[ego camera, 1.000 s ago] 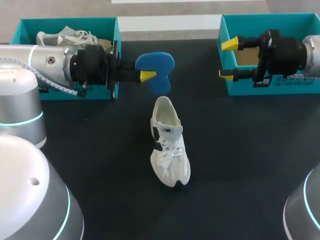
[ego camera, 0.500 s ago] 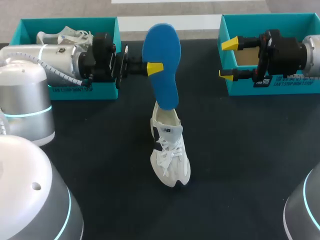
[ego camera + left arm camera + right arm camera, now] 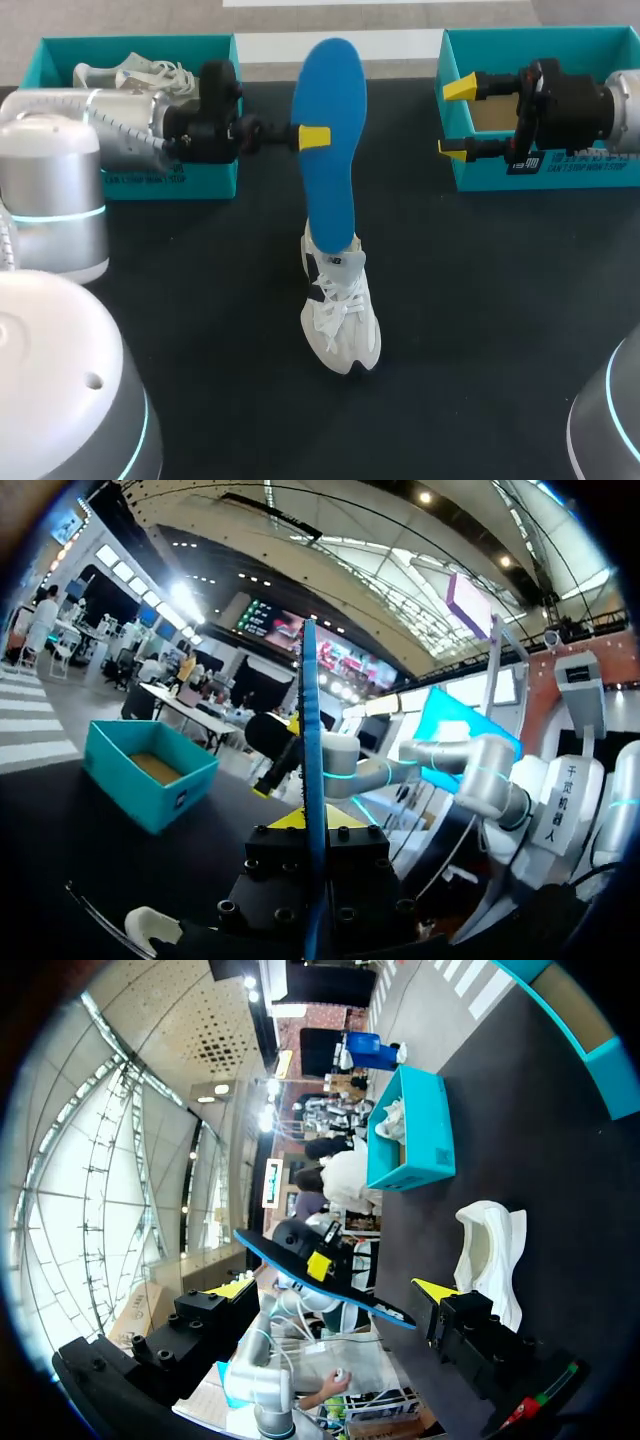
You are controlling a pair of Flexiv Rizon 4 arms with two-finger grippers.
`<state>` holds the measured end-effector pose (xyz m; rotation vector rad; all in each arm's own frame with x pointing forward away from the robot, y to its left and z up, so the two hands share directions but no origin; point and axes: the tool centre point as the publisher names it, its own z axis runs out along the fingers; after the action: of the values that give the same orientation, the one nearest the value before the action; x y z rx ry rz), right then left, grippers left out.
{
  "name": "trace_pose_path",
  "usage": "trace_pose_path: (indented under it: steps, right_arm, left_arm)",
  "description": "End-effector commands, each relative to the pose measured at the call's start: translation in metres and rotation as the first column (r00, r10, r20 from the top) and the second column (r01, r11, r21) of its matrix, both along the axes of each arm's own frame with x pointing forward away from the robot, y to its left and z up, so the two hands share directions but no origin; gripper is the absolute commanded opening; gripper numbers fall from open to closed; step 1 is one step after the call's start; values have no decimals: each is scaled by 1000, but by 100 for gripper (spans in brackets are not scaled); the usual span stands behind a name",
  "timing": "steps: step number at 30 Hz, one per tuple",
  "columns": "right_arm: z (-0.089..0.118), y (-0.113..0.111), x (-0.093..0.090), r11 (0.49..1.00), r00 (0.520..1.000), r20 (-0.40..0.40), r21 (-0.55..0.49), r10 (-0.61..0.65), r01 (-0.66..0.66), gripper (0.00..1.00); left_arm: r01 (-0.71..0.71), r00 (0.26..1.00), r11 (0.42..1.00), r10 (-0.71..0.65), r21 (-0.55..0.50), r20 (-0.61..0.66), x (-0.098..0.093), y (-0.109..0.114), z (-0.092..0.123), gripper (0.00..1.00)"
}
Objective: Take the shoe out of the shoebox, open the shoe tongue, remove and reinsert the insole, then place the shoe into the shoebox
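Note:
A blue insole [image 3: 331,150] hangs long and on edge above the table, pinched at its side by my left gripper [image 3: 312,137], which is shut on it. Its lower end touches or overlaps the heel opening of the white shoe [image 3: 340,300], which lies on the dark table with its toe toward the front. In the left wrist view the insole [image 3: 313,740] shows edge-on between the fingers, with the shoe [image 3: 150,927] below. My right gripper [image 3: 457,120] stands open and empty over the near wall of the right teal shoebox [image 3: 560,172]. From the right wrist, the insole [image 3: 300,1260] and shoe [image 3: 490,1250] are ahead.
A second teal shoebox [image 3: 60,50] at the back left holds another pale shoe [image 3: 130,72]. My left arm stretches across the front of that box. The dark table [image 3: 480,330] lies bare around the shoe at the middle and front.
My left wrist has turned and the insole has swung from a short, flat-looking shape to upright and lengthwise, its lower end now at the shoe's heel. The right arm has not moved.

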<state>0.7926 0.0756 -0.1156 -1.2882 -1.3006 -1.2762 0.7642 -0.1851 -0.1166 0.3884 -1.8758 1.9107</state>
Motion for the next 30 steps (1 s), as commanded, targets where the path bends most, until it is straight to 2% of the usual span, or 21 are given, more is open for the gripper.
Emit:
trace_pose_path:
  steps: [1, 7, 8, 10, 11, 12, 15, 19, 23, 30]
  right_arm:
    - [-1, 2, 1, 1000, 1000, -1, 0, -1, 1, 100]
    - [-1, 2, 1, 1000, 1000, -1, 0, -1, 1, 100]
    - [-1, 2, 1, 1000, 1000, -1, 0, -1, 1, 100]
    - [-1, 2, 1, 1000, 1000, -1, 0, -1, 1, 100]
    - [-1, 2, 1, 1000, 1000, -1, 0, -1, 1, 100]
    - [-1, 2, 1, 1000, 1000, -1, 0, -1, 1, 100]
    - [-1, 2, 1, 1000, 1000, -1, 0, -1, 1, 100]
    - [-1, 2, 1, 1000, 1000, -1, 0, -1, 1, 100]
    - [-1, 2, 1, 1000, 1000, -1, 0, -1, 1, 100]
    - [-1, 2, 1, 1000, 1000, -1, 0, -1, 1, 100]
  left_arm:
    - [16, 995, 999, -14, 27, -95, 2, 0, 3, 0]
    - [16, 995, 999, -14, 27, -95, 2, 0, 3, 0]
    - [36, 968, 999, -27, 32, -249, 2, -3, -9, 0]
    - [33, 947, 999, -29, 9, -319, 1, -5, -20, 0]
    - [21, 914, 999, -3, 41, -406, 1, -7, -29, 0]
    - [16, 901, 1000, -14, 1, -433, 2, -7, -34, 0]
    - [-20, 852, 1000, 10, -13, -523, 7, -4, -42, 0]
    - [-10, 744, 999, 40, 49, -667, 12, -4, -52, 0]
    - [9, 654, 998, 37, 57, -756, 15, -5, -52, 0]
    - [57, 565, 990, 76, 130, -822, 15, -6, -47, 0]
